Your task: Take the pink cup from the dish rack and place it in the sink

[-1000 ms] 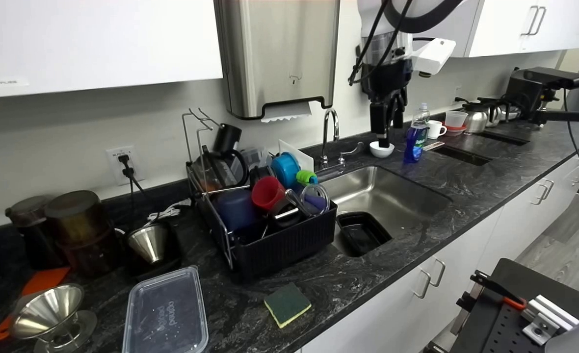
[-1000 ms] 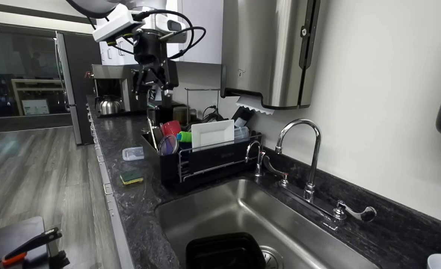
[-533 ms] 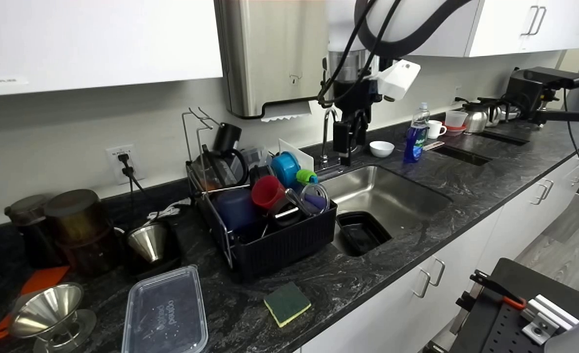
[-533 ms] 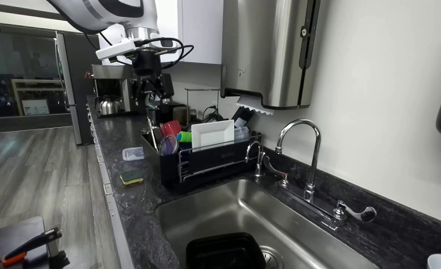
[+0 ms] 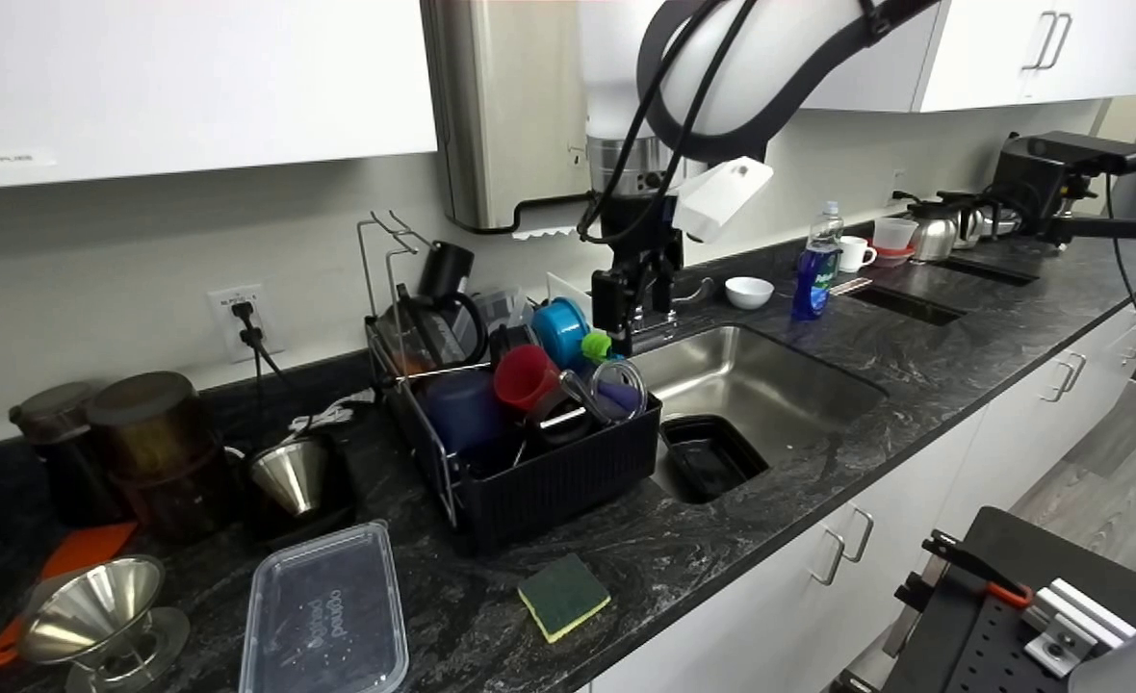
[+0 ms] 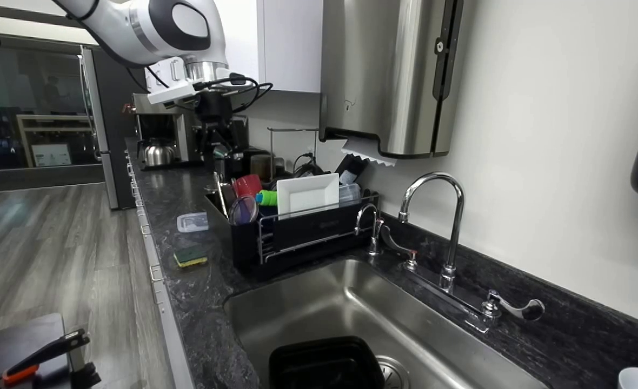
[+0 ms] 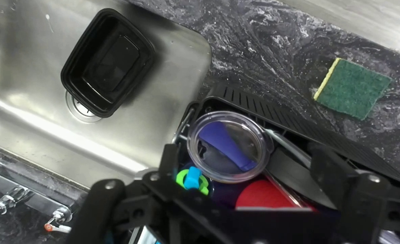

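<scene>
The pink cup (image 5: 527, 378) lies tilted among other dishes in the black dish rack (image 5: 563, 491). In an exterior view the cup (image 6: 247, 185) shows behind the rack's end. My gripper (image 5: 637, 322) hangs above the rack's sink-side end, higher than the cup. It also shows pointing down in an exterior view (image 6: 223, 159). In the wrist view my gripper (image 7: 244, 154) is open and empty, its fingers wide apart. There the cup (image 7: 264, 195) is partly hidden by the gripper body. The sink (image 5: 770, 385) is beside the rack.
A clear lid (image 7: 228, 147) and a green item (image 7: 203, 186) lie in the rack near the cup. A white plate (image 6: 308, 194) stands there. A black tray (image 5: 712, 457) is in the sink. A tall faucet (image 6: 451, 232) and towel dispenser (image 6: 389, 75) are behind.
My gripper has moved down and, in an exterior view, leftward from above the white bowl to above the rack's end. It stays open. The cup and dishes have not moved.
</scene>
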`<state>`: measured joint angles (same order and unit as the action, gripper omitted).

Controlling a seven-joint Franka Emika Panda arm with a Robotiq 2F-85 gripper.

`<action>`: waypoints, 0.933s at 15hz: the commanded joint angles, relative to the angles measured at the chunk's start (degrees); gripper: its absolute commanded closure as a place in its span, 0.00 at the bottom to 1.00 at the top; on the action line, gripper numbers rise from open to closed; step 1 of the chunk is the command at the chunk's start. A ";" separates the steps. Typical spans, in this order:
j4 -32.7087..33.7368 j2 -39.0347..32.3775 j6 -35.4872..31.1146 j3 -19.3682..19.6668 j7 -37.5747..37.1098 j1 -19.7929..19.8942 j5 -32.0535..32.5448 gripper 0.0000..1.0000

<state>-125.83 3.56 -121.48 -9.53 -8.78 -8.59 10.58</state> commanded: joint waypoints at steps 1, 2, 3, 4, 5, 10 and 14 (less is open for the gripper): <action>4.34 -3.21 0.48 -0.74 -4.46 -0.48 1.15 0.00; 5.45 -3.91 0.50 -0.88 -5.49 -0.72 1.26 0.00; 6.59 -4.62 0.41 -1.07 -6.90 -1.03 1.47 0.00; 7.57 -5.21 0.42 -1.14 -7.98 -1.29 1.68 0.00; 8.34 -5.85 0.25 -1.21 -9.24 -1.62 1.95 0.00; 10.08 -8.13 -1.03 -1.04 -15.68 -3.16 5.15 0.00; 9.53 -8.90 -3.67 -0.88 -21.59 -4.45 10.40 0.00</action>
<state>-116.55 -4.44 -123.58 -10.64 -26.63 -12.27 17.50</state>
